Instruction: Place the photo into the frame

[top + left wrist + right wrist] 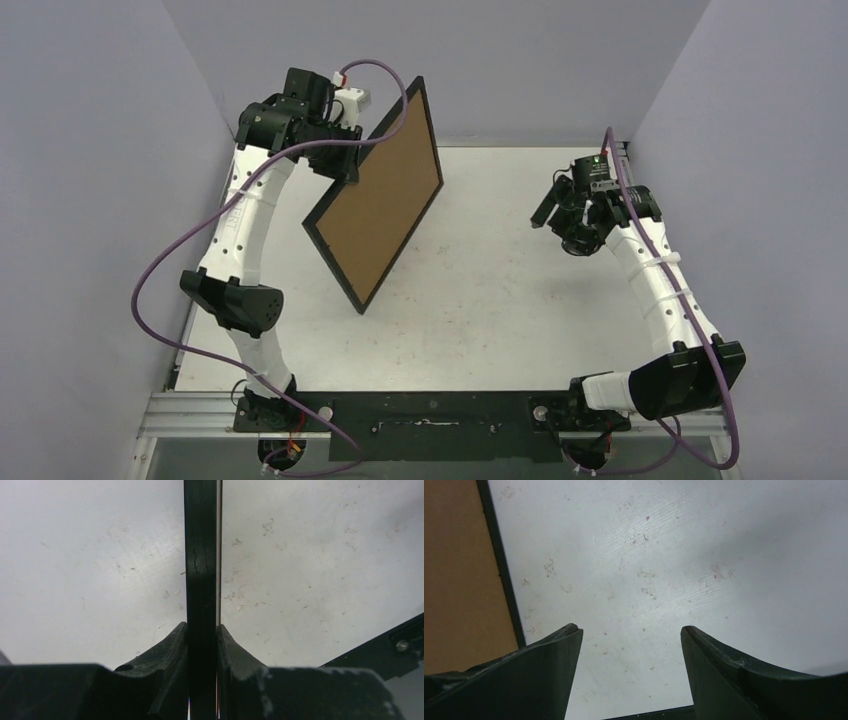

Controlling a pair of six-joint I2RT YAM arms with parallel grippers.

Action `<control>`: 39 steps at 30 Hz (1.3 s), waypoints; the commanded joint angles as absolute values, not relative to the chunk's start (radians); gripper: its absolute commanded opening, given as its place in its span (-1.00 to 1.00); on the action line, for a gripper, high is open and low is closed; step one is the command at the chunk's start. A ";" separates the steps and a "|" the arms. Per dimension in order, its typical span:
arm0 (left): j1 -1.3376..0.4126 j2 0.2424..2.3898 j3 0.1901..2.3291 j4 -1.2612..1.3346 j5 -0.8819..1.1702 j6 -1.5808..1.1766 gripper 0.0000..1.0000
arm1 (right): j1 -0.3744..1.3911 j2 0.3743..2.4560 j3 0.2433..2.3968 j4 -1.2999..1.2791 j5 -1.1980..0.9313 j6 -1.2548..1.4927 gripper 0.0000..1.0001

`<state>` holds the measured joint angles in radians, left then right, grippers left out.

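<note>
Two L gripper (202,630) fingers pinch the frame (201,555) edge-on btwn them. It's held tilted, off the table (325,555), w/ brown backing (378,205) showing. R gripper (631,632) is well apart to its right, jaws spread, nothing btwn.

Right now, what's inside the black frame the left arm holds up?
A brown backing board fills the frame, which the left fingers pinch by its edge. No photo shows; the front faces away.
</note>
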<state>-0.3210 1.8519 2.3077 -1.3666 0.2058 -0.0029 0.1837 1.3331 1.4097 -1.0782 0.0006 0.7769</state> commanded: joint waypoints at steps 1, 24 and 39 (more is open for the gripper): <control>-0.382 1.825 2.424 -1.362 0.039 0.119 -1.00 | 0.172 1.304 1.386 -1.067 -0.044 0.756 0.46; -1.046 1.580 1.696 -0.795 -0.697 0.198 -1.00 | 0.115 1.239 1.363 -1.061 0.079 0.806 0.68; -1.198 1.845 1.545 -0.732 -0.707 0.109 -0.91 | 0.018 1.142 1.242 -1.129 0.398 0.744 0.65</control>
